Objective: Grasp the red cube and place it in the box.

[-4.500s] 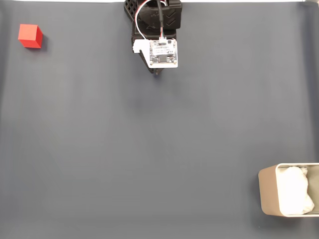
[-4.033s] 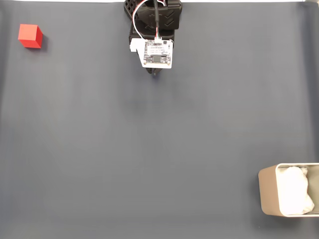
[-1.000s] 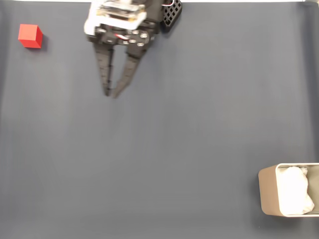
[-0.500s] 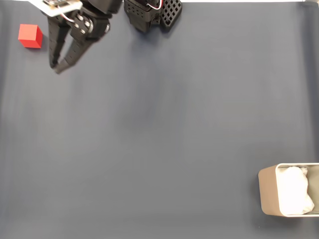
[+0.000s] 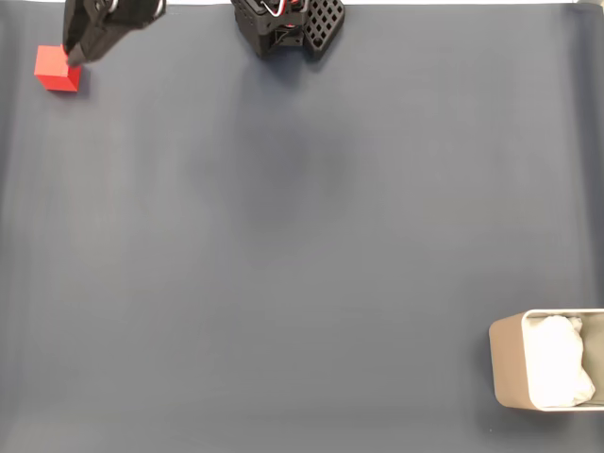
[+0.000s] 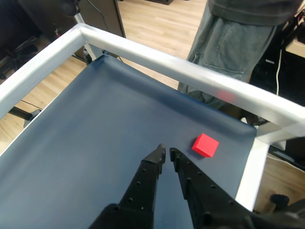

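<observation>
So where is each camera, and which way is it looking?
Fixed view: it sits high above the table and looks straight down at the dark mat; the arm's base and the gripper show along the top edge.
Wrist view: it rides on the arm and looks forward and down along the gripper, towards the table's corner.
Both show the gripper and the red cube.

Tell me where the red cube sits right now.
In the fixed view the red cube lies on the dark mat at the far upper left, just beside the gripper; the box is in the opposite, lower-right corner.
</observation>
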Robot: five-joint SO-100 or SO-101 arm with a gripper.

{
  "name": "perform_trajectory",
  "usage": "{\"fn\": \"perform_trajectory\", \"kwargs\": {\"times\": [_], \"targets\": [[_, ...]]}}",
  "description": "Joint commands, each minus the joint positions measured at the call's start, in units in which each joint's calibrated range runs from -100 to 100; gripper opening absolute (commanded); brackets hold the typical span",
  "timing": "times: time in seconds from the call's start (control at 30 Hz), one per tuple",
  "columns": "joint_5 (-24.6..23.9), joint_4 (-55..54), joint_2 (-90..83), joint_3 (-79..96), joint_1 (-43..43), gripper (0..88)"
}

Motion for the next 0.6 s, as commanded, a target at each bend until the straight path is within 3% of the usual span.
{"fn": "perform_trajectory", "kwargs": {"times": [0.0, 0.57], "targets": [[-0.5, 2.4, -1.3, -3.4, 3.3, 0.3], [-0.8, 5.1, -2.0, -0.2, 14.7, 4.7]]}}
